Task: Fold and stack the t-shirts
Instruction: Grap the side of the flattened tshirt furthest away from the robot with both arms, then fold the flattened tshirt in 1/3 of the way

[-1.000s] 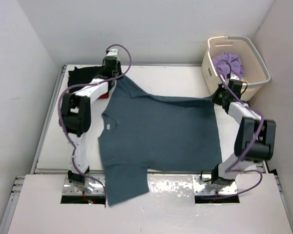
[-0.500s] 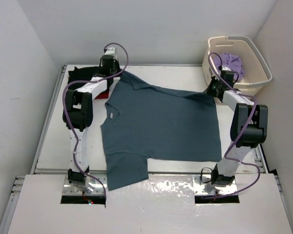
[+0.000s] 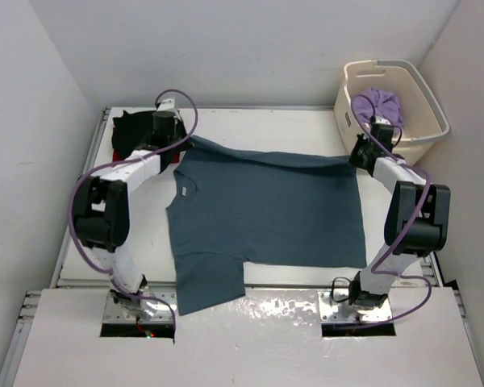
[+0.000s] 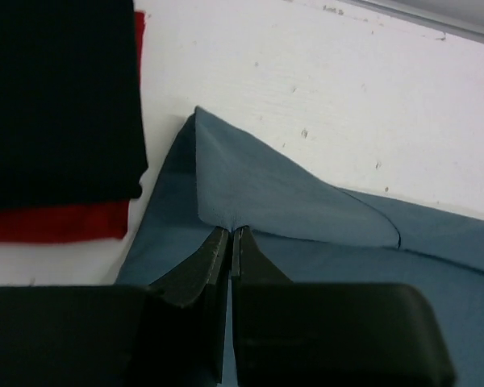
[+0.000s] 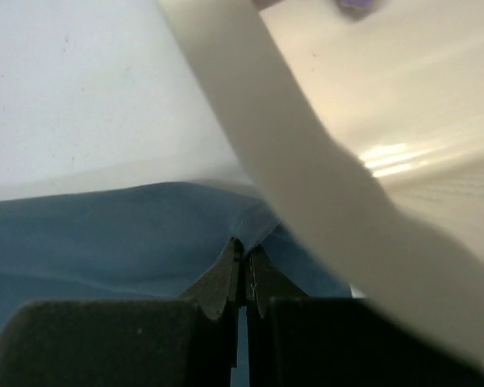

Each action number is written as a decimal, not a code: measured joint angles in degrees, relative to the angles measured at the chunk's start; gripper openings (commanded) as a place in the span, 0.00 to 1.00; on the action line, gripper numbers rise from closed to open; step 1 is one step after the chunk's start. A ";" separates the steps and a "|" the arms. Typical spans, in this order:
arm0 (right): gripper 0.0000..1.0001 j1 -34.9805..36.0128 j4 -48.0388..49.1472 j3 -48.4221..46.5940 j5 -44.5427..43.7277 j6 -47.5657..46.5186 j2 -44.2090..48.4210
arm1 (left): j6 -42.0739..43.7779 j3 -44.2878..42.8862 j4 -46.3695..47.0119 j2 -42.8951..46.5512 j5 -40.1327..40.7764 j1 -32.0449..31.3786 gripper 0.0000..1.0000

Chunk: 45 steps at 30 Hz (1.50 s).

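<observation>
1. Since a black shirt (image 4: 60, 97) lies folded on a folded red shirt (image 4: 56, 222) just left of the left gripper (image 4: 230, 230), two of the four shirts look done.
2. Between the two grippers the teal shirt (image 3: 266, 210) lies spread out with its far edge lifted. The left gripper is clamped on one corner and the right gripper (image 5: 244, 246) is pinched on the other.
3. Just beyond the right gripper, the purple shirt (image 3: 383, 103) waits in the basket (image 3: 431, 121), not yet started.
</observation>
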<state>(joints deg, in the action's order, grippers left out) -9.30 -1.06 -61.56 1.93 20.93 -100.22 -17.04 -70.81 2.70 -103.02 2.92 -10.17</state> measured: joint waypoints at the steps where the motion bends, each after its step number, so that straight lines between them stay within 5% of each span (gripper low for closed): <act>1: 0.00 0.00 -0.70 0.07 -0.39 -0.04 0.59 | -0.33 1.16 -0.39 1.46 0.28 0.00 0.00; 18: 0.00 0.00 -10.93 0.17 -5.11 -1.97 6.49 | -11.89 22.73 -17.75 31.91 2.25 -2.82 0.00; 25: 0.04 0.00 -13.84 4.28 -7.34 -2.73 8.74 | -17.35 32.15 -22.86 35.47 2.32 -8.39 0.00; 26: 0.05 0.00 -14.53 4.83 -7.91 -2.75 8.76 | -17.99 33.18 -24.24 35.21 2.32 -8.76 0.05; 27: 0.20 0.00 -14.95 5.49 -8.39 -2.71 8.76 | -18.53 33.83 -25.70 34.84 2.36 -8.96 0.18; 28: 0.34 0.00 -15.37 6.19 -8.98 -2.36 8.76 | -19.30 34.12 -27.04 34.36 2.43 -9.01 0.49; 30: 0.64 0.00 -16.17 7.43 -10.01 -2.14 8.76 | -20.28 34.16 -29.53 33.59 2.60 -9.03 0.79; 31: 0.67 0.00 -16.63 7.89 -10.60 -1.90 8.76 | -20.48 34.16 -30.58 33.42 2.58 -9.03 0.91; 33: 0.82 0.00 -17.53 8.33 -11.32 -2.25 8.83 | -21.09 34.05 -32.79 33.38 2.43 -9.14 0.93; 37: 0.86 0.00 -17.86 9.01 -11.69 -2.40 11.65 | -20.65 30.16 -37.88 33.35 3.10 -9.57 1.00; 38: 0.97 0.02 -17.77 9.29 -11.41 -2.54 12.96 | -20.48 28.55 -37.77 33.27 3.15 -9.62 1.00; 45: 0.99 4.00 -14.19 10.23 -7.80 -3.04 18.29 | -18.88 18.47 -23.54 23.85 2.16 -9.62 1.00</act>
<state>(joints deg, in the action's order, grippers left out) -5.30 -15.25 -51.33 -5.87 17.89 -81.93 -35.92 -52.34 -20.84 -79.18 5.08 -19.79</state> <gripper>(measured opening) 0.986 0.996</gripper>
